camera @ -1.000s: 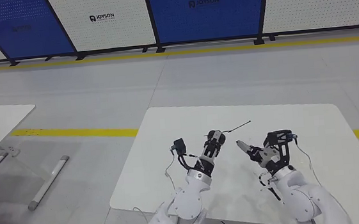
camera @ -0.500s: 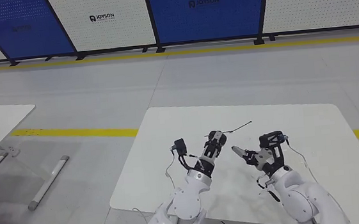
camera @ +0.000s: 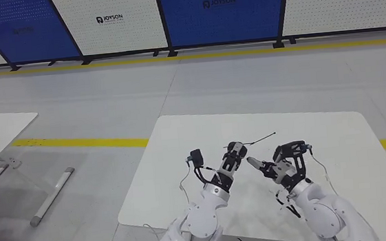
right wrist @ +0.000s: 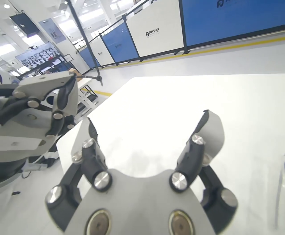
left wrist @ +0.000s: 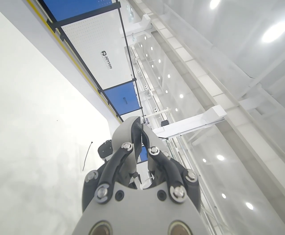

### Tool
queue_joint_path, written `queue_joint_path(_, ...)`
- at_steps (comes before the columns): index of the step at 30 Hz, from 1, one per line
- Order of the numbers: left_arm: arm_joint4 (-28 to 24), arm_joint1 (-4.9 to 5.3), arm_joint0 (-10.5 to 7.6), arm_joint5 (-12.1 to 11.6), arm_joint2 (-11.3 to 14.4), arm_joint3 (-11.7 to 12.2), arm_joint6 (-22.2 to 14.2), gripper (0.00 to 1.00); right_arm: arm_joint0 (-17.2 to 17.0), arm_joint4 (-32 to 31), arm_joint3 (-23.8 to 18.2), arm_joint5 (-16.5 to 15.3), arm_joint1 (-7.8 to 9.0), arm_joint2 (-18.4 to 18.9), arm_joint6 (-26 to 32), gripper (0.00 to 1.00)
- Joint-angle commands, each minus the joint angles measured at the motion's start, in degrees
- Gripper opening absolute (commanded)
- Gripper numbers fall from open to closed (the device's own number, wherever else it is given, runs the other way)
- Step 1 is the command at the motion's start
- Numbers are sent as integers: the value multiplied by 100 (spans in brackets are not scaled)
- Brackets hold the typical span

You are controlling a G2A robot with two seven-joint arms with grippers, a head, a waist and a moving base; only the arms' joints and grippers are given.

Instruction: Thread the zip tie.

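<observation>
Right gripper (camera: 259, 165) has slid sideways over the white table (camera: 333, 143) toward the left gripper (camera: 234, 149) in the last second. Left one nudged a touch toward it too, and the free end of the zip tie (camera: 258, 139) drifted along with it. Count now: two grippers, one zip tie confirmed, and it's held. Left claw is clamped on the tie, pads pressed together at the tips, over the table. Black strap sticks out from those tips, off the surface, running away from the robot and across toward the right arm's side. In the right wrist view it climbs steeply past the camera, with a kink and a small nub just beyond the left fingertips. Right claw is spread wide and empty, just beside the left gripper. Left wrist view also has a thin black strip (left wrist: 88, 156) with a small head, seen against the table next to the fingers. Can't tell if that's the back end of the same tie or a second one lying there. One more white table (camera: 0, 130) sits off to the left, well apart. Blue and white partition panels (camera: 221, 11) line the far floor.
</observation>
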Motion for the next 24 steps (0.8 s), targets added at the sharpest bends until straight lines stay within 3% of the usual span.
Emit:
queue_joint_path(1, 26, 0, -4, 15, 14, -7, -13, 0, 2, -61, -6, 55, 0, 4, -49, 33)
queue_joint_path(8, 99, 0, -3, 55, 55, -13, -29, 0, -5, -106, -43, 21, 11, 11, -17, 31)
queue_joint_path(11, 83, -11, -51, 76, 83, 67, -1, 0, -23, -116, -110, -18, 14, -6, 5, 44)
queue_joint_path(14, 61, -21, -87, 76, 120, 113, -7, 0, -29, -89, -131, -37, 17, -6, 7, 46)
queue_joint_path(19, 82, -26, -103, 80, 143, 133, -8, 0, -29, -56, -132, -63, 21, 4, 3, 45)
queue_joint_path(24, 115, -29, -132, 147, 171, 216, -42, 0, -46, -56, -137, -90, 28, 17, -26, 38)
